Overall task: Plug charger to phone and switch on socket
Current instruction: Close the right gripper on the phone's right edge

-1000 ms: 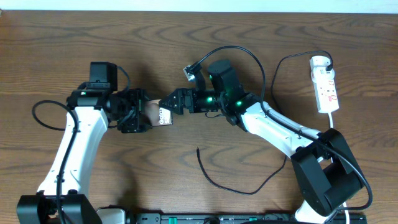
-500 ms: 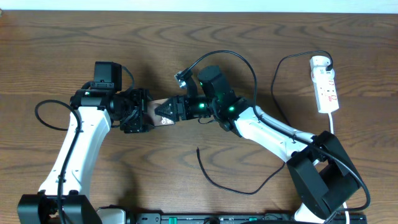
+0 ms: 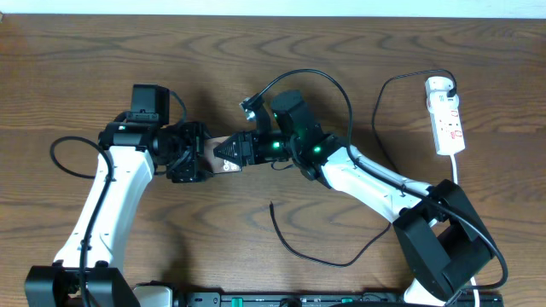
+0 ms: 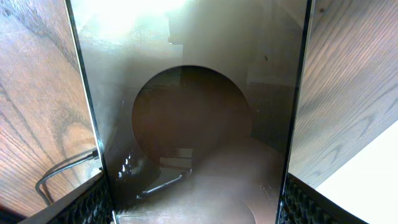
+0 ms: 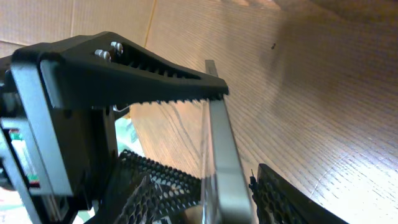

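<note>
1. Up close, left wrist view: the phone [image 4: 199,124] fills the middle of the frame. It is a glossy dark slab with a large round mark at its centre, and reflections blur the rest of its face.
2. Same view: the left gripper [image 4: 196,208] is clamped on the phone. Its ribbed pads [image 4: 93,202] press against the two long edges at the lower left and lower right of the frame.
3. Right wrist view: the phone is seen edge-on, running from upper centre to bottom centre. The right gripper [image 5: 227,134] is closing on it. The left gripper's toothed upper finger [image 5: 155,74] bears on one long edge and its mesh-patterned lower finger [image 5: 283,193] sits at the other.
4. Overhead: both grippers meet just left of centre with the phone bridged between them. Only a brown strip with white lettering shows. I cannot tell whether it is lifted off the table [image 3: 341,43].
5. Overhead, lower centre: the charger [image 3: 287,244] has its free end lying on the wood, well apart from the phone and not plugged in. The cable curves down and to the right, then passes behind the right arm toward the upper right.
6. Overhead, upper right: the socket [image 3: 445,115] lies lengthwise, with red marks on its face. The black adapter [image 3: 449,83] sits at its top end and the white cord [image 3: 455,164] leaves its bottom end. The switch position is too small to read.
</note>
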Motion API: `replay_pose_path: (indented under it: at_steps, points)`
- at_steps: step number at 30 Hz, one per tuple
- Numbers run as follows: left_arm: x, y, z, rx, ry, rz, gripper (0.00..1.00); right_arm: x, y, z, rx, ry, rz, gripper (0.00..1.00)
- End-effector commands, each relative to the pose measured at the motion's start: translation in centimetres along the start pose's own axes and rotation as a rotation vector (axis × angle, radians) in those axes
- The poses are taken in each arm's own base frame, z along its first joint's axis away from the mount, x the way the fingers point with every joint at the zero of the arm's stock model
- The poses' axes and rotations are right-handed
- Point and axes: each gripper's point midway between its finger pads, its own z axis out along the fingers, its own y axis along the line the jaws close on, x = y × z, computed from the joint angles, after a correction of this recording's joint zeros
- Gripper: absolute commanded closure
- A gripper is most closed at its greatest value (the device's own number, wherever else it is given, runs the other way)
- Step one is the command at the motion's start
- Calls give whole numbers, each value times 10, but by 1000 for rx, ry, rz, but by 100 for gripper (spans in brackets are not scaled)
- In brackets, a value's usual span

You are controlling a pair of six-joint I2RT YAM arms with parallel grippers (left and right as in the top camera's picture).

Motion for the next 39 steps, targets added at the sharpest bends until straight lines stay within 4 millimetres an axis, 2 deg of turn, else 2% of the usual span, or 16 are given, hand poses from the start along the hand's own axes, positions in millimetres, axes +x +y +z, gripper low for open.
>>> replay_pose_path:
  at_steps: [1,14,29,33,35,37,39]
  points:
    - [7,-1,-4,14,7,-2,93,3,8,7,1,1,-26,51]
    - [8,-1,-3,13,9,-2,93,8,11,13,17,-1,-37,63]
    - [8,-1,-3,13,8,2,93,8,11,13,18,-1,-40,66]
    - [8,-1,-3,13,8,8,93,8,5,13,47,-6,-27,84]
    - [8,-1,-3,13,8,8,93,9,2,13,61,-6,-19,87]
    - [8,-1,-3,13,8,8,93,9,2,13,61,-4,-18,98]
    - [8,-1,-3,13,8,8,93,9,2,13,61,-4,-18,99]
